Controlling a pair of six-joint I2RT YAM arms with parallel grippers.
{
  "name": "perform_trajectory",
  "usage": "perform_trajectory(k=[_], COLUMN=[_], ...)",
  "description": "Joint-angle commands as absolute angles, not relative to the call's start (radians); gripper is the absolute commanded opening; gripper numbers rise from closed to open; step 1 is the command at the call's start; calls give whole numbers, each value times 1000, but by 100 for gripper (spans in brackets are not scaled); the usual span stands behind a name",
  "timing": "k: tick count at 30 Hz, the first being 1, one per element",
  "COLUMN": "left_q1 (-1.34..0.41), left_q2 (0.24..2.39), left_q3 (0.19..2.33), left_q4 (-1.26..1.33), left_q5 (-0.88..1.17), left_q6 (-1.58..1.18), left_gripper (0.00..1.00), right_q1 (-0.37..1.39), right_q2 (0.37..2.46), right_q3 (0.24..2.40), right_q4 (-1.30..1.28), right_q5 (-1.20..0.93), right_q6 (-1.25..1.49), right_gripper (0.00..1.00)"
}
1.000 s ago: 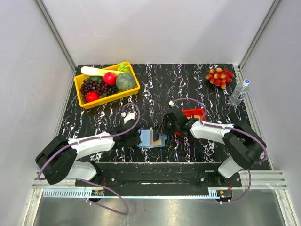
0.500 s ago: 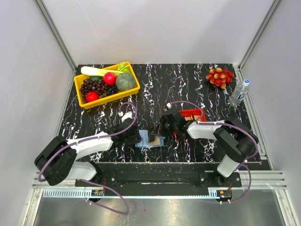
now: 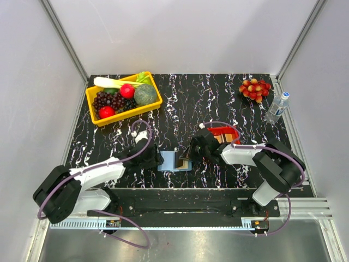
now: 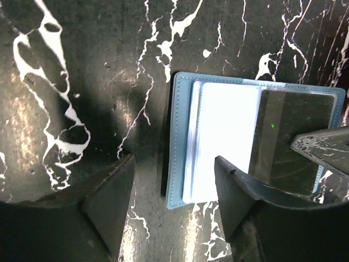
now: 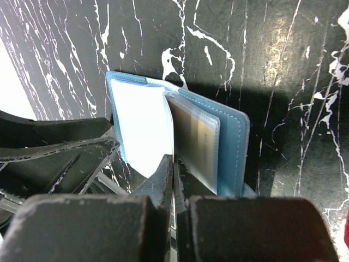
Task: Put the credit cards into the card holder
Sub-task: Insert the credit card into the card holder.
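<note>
Black, white-veined table (image 3: 218,98), grey-walled booth. Left gripper (image 4: 173,164) had just spread from near-closed to about half open and held nothing, its jaws astride the left edge of the steel-blue folding card holder (image 4: 177,142), which lay open between the arms. Judged a release: the holder was no longer steadied. Right gripper (image 5: 173,164) was pinched shut beside a clear inner sleeve showing a tan-gold credit card (image 5: 197,143). Whether it gripped card or sleeve was unclear. The small red plastic tray (image 3: 223,131) was mostly hidden behind the right arm.

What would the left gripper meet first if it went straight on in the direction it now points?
Most likely the card holder: its blue edge lies just ahead, between the open jaws of the left gripper. Depth is unclear, so the black table beside it might come first.
</note>
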State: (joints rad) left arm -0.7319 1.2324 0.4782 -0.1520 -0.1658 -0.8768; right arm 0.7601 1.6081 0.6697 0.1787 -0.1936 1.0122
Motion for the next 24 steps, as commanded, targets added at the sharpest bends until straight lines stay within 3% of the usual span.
perform_trajectory(k=[1,8,10,14,17,24], left_q1=[-718,-704,-703,-704,-704,-704], left_q2=[1149,1228,1284,1335,1330,1313], left_q3=[411,416,428,440,434,422], left_q4=[-196,-89,-78,-77,-78,-78], left_q5=[-183,-69,-46,-41,-43,-46], left_q6=[-890,-881,-881,-894,-900,-900], left_gripper=[68,68,63,40,29,25], right_q1=[761,762,764,764,762,764], right_q2=[1632,1674,1674,1697,1701,1739], right_q3=[667,690,683,698,695,709], right_q4=[190,265,281,273,291,291], right_q5=[-202,-264,-264,-293,-324,-319], right_q6=[1034,1028,1032,1028,1046,1023], right_gripper=[0,0,0,0,0,0])
